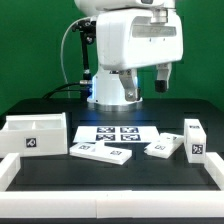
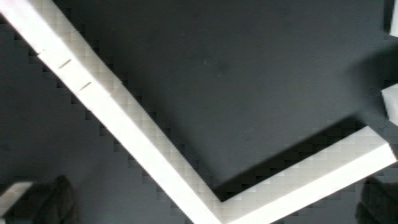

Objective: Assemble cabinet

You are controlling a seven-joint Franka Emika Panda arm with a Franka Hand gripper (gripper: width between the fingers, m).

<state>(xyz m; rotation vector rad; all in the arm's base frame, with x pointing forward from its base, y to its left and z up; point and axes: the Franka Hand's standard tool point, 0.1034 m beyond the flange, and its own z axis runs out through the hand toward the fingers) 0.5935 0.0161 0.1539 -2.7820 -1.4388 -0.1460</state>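
Note:
The cabinet lies in loose white tagged parts on the black table. An open box shell (image 1: 35, 134) stands at the exterior view's left. One flat panel lies in the middle, with a second flat panel and an upright block (image 1: 194, 138) to the right. My gripper (image 1: 162, 80) hangs high above the table under the white robot body, apart from every part. In the wrist view its dark fingers (image 2: 36, 200) stand wide apart at the picture's edge; the gripper (image 2: 214, 216) is open and empty. No cabinet part lies between the fingers.
A raised white frame (image 1: 110, 173) borders the table's front and sides; one corner of it (image 2: 134, 120) fills the wrist view. The marker board (image 1: 110, 131) lies flat behind the panels. A black cable (image 1: 68, 50) loops beside the robot base.

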